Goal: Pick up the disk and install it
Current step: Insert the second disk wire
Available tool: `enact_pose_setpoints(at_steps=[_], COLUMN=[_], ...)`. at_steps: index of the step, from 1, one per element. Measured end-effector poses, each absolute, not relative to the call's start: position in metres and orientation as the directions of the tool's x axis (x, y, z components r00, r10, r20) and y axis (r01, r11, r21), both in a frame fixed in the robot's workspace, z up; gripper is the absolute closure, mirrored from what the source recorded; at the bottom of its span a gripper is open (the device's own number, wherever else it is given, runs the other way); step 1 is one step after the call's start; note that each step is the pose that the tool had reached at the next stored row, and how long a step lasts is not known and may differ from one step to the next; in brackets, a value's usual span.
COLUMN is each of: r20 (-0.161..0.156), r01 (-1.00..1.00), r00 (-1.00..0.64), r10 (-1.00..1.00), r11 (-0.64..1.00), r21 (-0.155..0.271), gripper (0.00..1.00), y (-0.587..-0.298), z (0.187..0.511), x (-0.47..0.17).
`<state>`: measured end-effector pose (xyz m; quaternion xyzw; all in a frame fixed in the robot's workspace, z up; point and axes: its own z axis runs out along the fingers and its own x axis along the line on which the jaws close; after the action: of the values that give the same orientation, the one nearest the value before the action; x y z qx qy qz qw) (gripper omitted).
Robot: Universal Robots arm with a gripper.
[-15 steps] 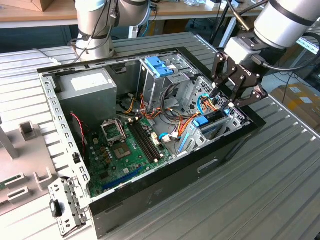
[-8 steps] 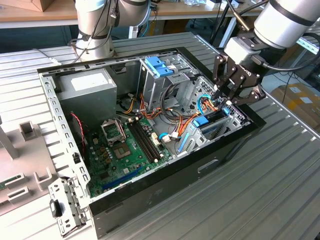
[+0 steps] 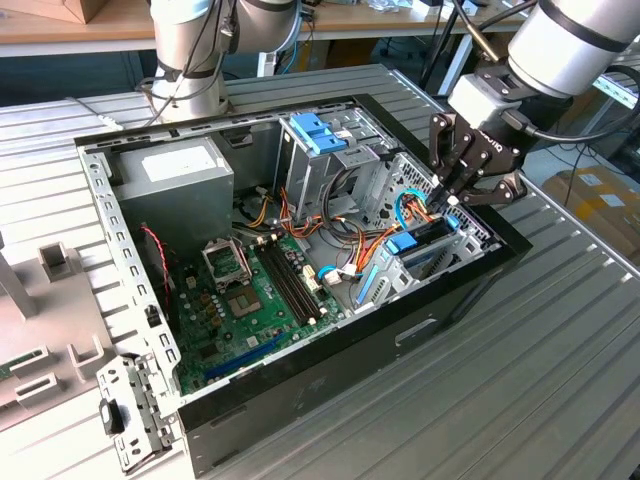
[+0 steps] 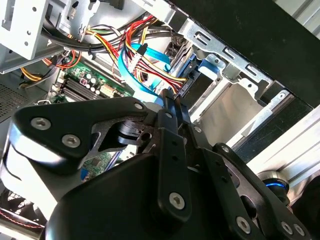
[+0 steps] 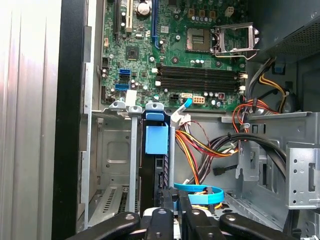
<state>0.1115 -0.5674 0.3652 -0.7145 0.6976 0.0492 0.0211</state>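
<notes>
The disk [image 3: 424, 240] stands on edge in a metal bay at the case's corner, on the exterior view's right. Its blue end tab [image 5: 156, 138] faces the motherboard, and its dark body [image 5: 151, 175] runs back along the slot. My gripper [image 3: 441, 201] hangs over the disk's outer end, with the fingers [image 5: 163, 200] close together and shut. The tips sit at that end of the disk, beside it rather than around it, as far as I can tell. In the second wrist view the gripper [image 4: 170, 100] points down at the bay among the cables.
The open computer case [image 3: 330, 370] lies on a ribbed metal table. A bundle of coloured cables [image 5: 210, 147] and a thin blue cable [image 5: 200, 192] run beside the bay. A pale-blue latch [image 3: 318, 132] tops the drive cage. A loose bracket [image 3: 130, 415] lies outside the case.
</notes>
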Motion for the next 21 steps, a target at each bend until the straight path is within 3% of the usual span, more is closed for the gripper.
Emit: enact_pose_setpoints(at_steps=[21], r20=[-0.100], r01=[-0.999], r00=[0.023], r10=[-0.995], r11=[-0.026], r21=[0.038], gripper=[0.84], y=[-0.575], z=[0.354], x=[0.103])
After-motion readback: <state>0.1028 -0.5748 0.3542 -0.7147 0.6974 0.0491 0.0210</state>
